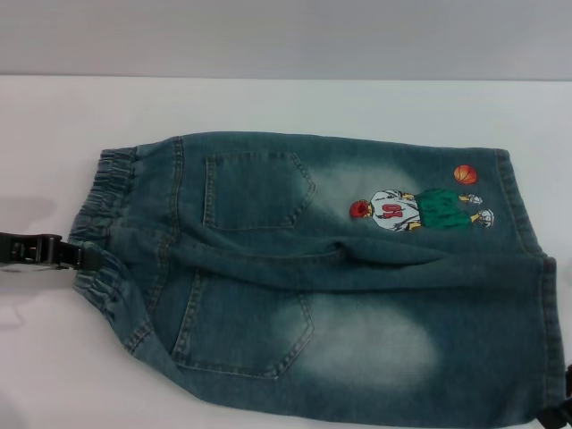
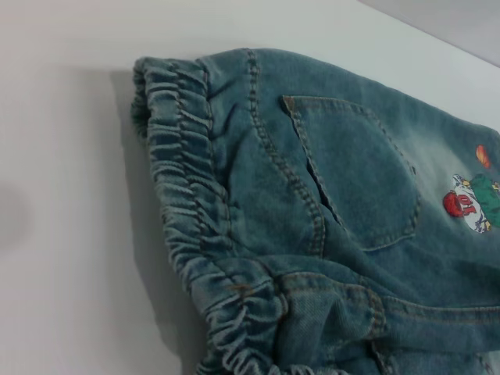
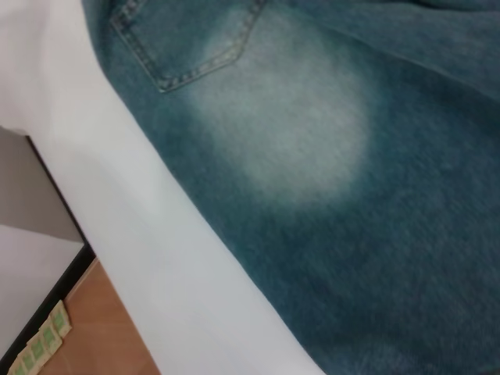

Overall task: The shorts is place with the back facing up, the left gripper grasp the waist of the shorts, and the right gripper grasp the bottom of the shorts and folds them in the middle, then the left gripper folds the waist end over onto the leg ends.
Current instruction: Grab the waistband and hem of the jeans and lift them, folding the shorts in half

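Note:
The shorts (image 1: pixel 340 286) lie flat on the white table (image 1: pixel 268 103), back up, both patch pockets showing. The embroidered basketball player (image 1: pixel 420 210) is on the far leg. The waist (image 1: pixel 107 223) points left and the bottom of the shorts (image 1: pixel 536 259) lies at the right. My left gripper (image 1: pixel 85 256) reaches in from the left edge, its tip touching the waistband's middle. The left wrist view shows the ruffled waist (image 2: pixel 180 172) close up. Only a black sliver of my right gripper (image 1: pixel 561 413) shows, at the near leg's hem corner. The right wrist view looks down on that faded leg (image 3: pixel 312 133).
The white table (image 3: pixel 156 258) ends close to the shorts' near side, with a dark rim and a brown surface (image 3: pixel 101 328) below it. A grey wall (image 1: pixel 286 36) runs behind the table's far edge.

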Controlling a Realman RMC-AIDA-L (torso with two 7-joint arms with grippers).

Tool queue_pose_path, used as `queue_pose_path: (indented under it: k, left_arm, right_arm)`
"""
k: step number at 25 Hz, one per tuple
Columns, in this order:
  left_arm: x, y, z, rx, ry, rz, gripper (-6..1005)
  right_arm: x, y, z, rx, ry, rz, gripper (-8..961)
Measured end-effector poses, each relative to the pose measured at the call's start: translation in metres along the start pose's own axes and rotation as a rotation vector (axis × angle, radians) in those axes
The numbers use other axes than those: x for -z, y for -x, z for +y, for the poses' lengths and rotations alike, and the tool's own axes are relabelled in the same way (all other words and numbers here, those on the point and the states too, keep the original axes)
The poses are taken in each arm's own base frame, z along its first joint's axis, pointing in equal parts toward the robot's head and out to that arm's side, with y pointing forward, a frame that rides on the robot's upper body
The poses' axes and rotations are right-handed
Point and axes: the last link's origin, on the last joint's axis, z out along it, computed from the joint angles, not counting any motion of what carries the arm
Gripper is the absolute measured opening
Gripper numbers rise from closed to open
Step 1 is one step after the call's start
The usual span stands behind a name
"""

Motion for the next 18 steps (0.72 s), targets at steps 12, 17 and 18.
queue_pose_path:
  k: [12, 17, 18]
  left_arm:
    - [0.001, -0.003, -0.002, 0.001, -0.012, 0.009, 40]
    - [0.001, -0.004, -0.001, -0.002, -0.013, 0.011, 40]
    - [0.001, -0.004, -0.001, -0.002, -0.014, 0.012, 40]
  right_arm:
    - [-0.003, 0.016, 0.005, 0.05, 0.014, 0.007, 592]
    - [-0.003, 0.02, 0.005, 0.066, 0.015, 0.008, 592]
    - [-0.004, 0.02, 0.006, 0.071, 0.016, 0.008, 591]
